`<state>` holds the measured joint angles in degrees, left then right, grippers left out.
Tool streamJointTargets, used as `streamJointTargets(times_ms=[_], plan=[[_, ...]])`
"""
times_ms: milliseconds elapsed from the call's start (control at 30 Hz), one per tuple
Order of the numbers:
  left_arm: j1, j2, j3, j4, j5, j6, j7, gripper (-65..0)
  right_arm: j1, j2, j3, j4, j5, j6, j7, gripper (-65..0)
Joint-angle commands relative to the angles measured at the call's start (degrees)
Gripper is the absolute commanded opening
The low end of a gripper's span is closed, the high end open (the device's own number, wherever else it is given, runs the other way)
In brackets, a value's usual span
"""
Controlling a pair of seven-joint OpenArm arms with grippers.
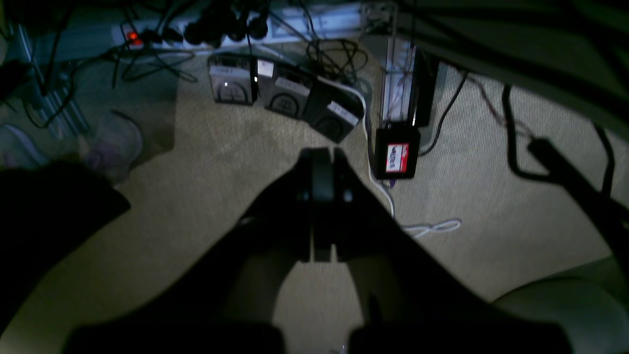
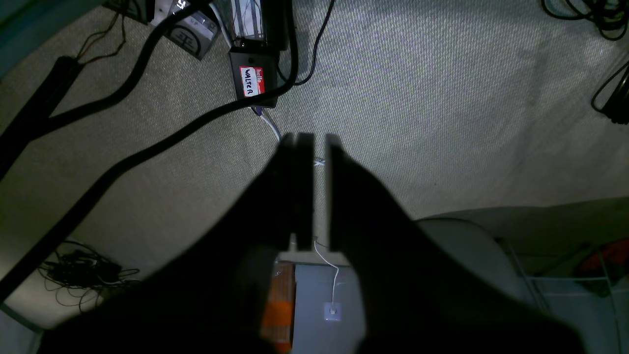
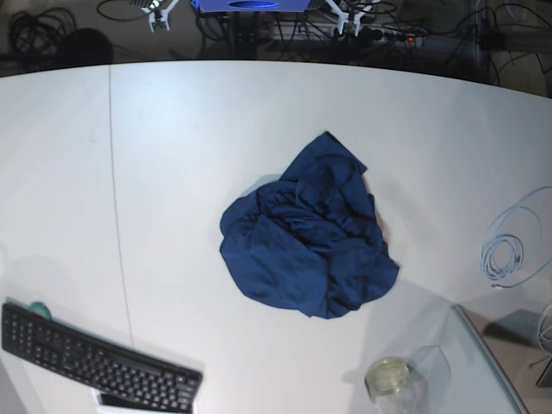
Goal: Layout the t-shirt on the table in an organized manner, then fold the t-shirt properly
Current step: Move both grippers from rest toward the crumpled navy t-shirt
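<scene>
Left gripper [image 1: 323,162] closed, empty, over carpet [image 1: 206,162]. Right gripper [image 2: 310,142] likewise, jaws nearly together above carpet. Base view: t-shirt [image 3: 309,235] crumpled mid-table [image 3: 172,155], neither gripper visible near it.

You're looking down at a beige woven carpet [image 2: 442,98], dimly lit, with black cables [image 2: 147,113] trailing across it. A power strip [image 1: 162,34] (its red switch glowing) lies at the far edge, near grey boxes [image 1: 285,98] and a black box with a name sticker [image 2: 253,81].
</scene>
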<state>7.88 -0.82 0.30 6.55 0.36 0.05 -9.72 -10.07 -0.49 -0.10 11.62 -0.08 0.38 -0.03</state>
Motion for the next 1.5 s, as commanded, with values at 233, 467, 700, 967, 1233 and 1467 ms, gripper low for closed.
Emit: streamJointTargets(times_ms=[233,467,700,967,1233,1467], plan=[[4.82,-0.19,0.36,6.07,0.3,0.25,-0.35,-65.0,-0.79,0.18,0.05,0.12,-0.06,-0.78,-0.27,-65.0],[7.64,-1.25,0.36,11.17,0.3,0.25,0.0,-65.0,-1.93,0.27,0.41,0.12,0.21,-0.78,-0.19,-65.0],[12.12,-3.62,0.36,14.86,0.3,0.25,-0.35,-65.0,-5.89,-0.08,0.41,3.99,0.21,-1.04,-0.27,-65.0],[31.46,-10.04,0.36,42.55,-0.32,0.17,-0.44,-65.0,-25.32,-0.26,8.85,40.12,0.12,-1.04,-11.44,-65.0],[44.47,-13.47,-0.51,69.45,-0.49,0.17,-0.44,-65.0,-41.58,-3.16,11.04,73.88,0.03,-1.04,-13.73,-65.0],[43.07,-13.03,-0.16,86.95,-0.49,0.25,0.53,-65.0,-43.96,-2.8,10.87,95.15,-0.06,-0.69,-13.81,-65.0]])
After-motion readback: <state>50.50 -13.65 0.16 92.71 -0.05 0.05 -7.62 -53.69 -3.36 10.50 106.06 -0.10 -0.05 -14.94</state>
